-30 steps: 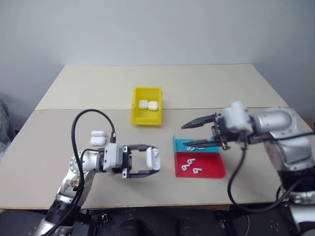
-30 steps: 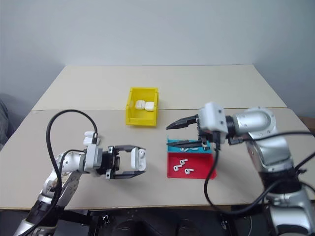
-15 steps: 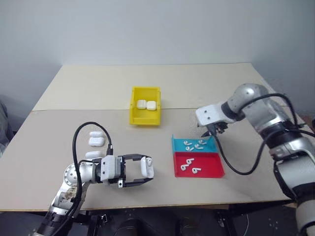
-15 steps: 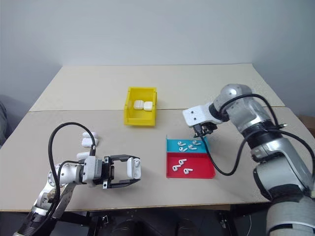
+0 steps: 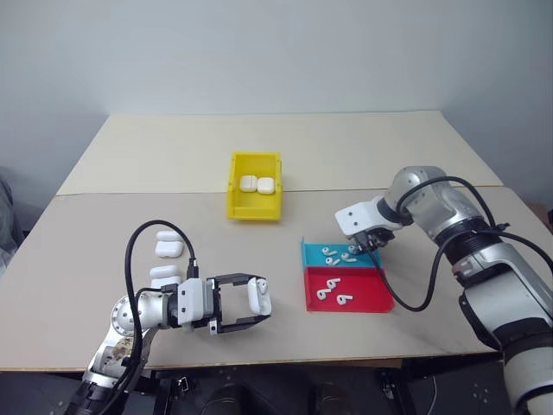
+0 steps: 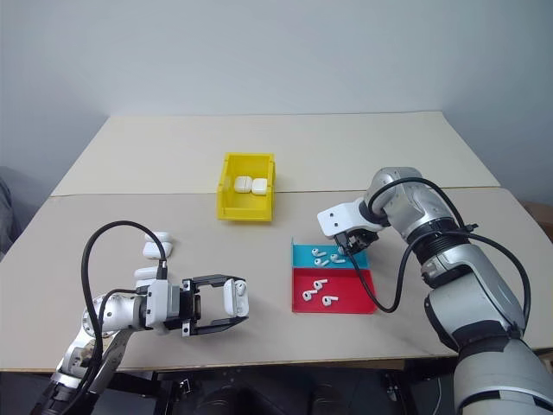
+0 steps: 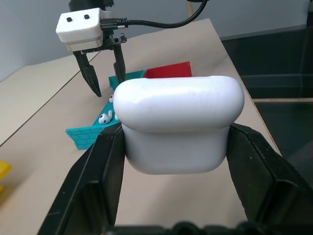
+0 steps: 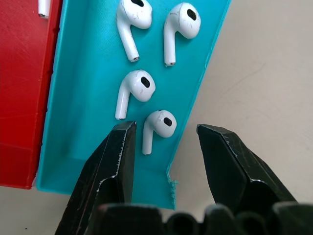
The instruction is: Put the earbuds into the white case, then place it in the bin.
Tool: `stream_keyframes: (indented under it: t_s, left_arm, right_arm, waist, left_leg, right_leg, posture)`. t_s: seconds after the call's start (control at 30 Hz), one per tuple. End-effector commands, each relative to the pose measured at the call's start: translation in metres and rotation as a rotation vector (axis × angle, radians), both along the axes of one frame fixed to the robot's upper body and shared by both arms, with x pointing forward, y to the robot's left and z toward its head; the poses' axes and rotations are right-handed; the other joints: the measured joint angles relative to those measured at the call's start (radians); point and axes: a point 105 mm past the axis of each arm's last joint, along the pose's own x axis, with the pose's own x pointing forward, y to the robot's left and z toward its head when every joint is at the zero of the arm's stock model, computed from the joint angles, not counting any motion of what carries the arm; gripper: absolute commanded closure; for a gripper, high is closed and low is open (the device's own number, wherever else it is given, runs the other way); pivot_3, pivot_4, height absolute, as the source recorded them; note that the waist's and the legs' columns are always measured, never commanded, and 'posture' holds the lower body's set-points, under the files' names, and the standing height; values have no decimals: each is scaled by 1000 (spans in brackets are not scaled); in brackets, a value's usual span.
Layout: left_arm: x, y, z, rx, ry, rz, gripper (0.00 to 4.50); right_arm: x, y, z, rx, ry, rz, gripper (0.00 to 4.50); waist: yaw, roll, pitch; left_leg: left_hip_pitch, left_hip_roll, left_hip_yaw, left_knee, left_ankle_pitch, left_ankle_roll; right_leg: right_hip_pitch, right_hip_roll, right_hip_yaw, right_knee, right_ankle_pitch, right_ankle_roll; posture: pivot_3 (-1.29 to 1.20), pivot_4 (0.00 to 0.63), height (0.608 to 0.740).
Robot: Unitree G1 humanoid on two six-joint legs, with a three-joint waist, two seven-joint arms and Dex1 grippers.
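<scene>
My left gripper (image 5: 256,303) is shut on a white case (image 5: 258,295), held level above the table's near left; the same case (image 7: 179,122) sits between its two fingers in the left wrist view. My right gripper (image 5: 366,247) points down over the blue tray (image 5: 313,259), open and holding nothing. Several earbuds (image 8: 135,89) lie in that tray, and one earbud (image 8: 157,126) lies right between the open fingertips (image 8: 122,142). Three more earbuds (image 5: 329,290) lie in the red tray (image 5: 373,296). The yellow bin (image 5: 254,211) stands at mid-table with two white cases inside.
Two loose white cases (image 5: 168,245) lie on the table just beyond my left arm. The red tray adjoins the blue one on its near side. A seam runs across the table under the bin. A black cable loops from each wrist.
My right arm has swung forward and down; its gripper, level and above the trays before, now points down at the blue tray. The left gripper keeps its hold on the case.
</scene>
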Motion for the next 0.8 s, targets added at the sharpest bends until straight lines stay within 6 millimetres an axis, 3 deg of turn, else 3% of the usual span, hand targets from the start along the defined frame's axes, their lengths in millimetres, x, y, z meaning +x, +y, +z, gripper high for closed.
stream_keyframes:
  t_s: [0.03,0.6,0.67,0.8]
  left_arm:
    - [0,-4,9,-7,-39,-12,1700]
    - [-1,3,5,20,-29,9,1700]
    - [-2,4,4,22,-28,11,1700]
    - [-1,4,4,22,-28,16,1700]
  right_arm:
    - [4,2,8,17,-48,14,2075]
    - [4,3,-5,4,-32,24,2075]
    - [4,2,-7,-1,-30,26,2445]
    - [6,0,-10,-14,-44,18,2445]
  waist:
    - [0,0,0]
    - [-1,0,0]
    - [-1,0,0]
    - [-1,0,0]
  left_leg:
    - [0,0,0,0,0,0]
    - [0,0,0,-1,0,-1]
    - [0,0,0,-1,0,-1]
    - [0,0,0,-1,0,-1]
  right_leg:
    - [0,0,0,0,0,0]
    - [0,0,0,0,0,0]
    - [0,0,0,0,0,0]
    - [0,0,0,0,0,0]
  posture:
    - [0,150,740]
    - [0,150,740]
    - [0,150,740]
    - [0,150,740]
